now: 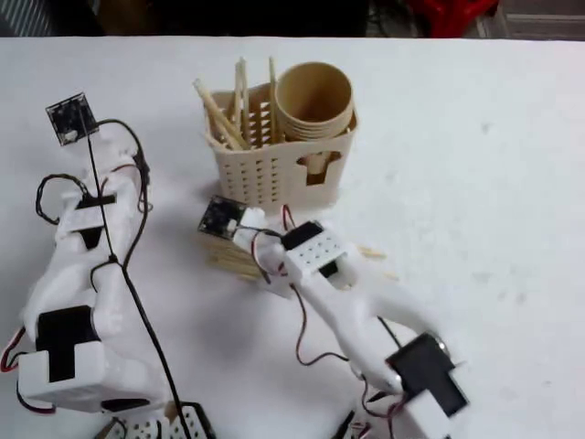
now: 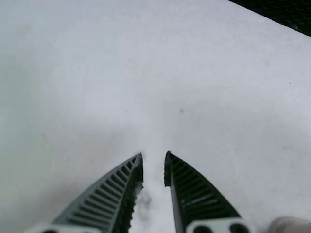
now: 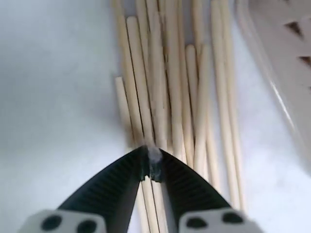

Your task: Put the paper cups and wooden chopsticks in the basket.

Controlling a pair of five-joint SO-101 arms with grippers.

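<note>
A cream perforated plastic basket stands toward the far side of the white worktop. A stack of tan paper cups sits in the end of the basket that lies to the right in the high view. Several pale wooden chopsticks lean upright in the other end. More sticks of the same kind lie flat in a loose bundle on the worktop, just beside the basket's near wall. The right claw is down on this bundle, its tips drawn almost together and pinching a stick or two. The left claw hangs over bare worktop, well apart from the basket. Its fingers are a little apart and hold nothing.
</note>
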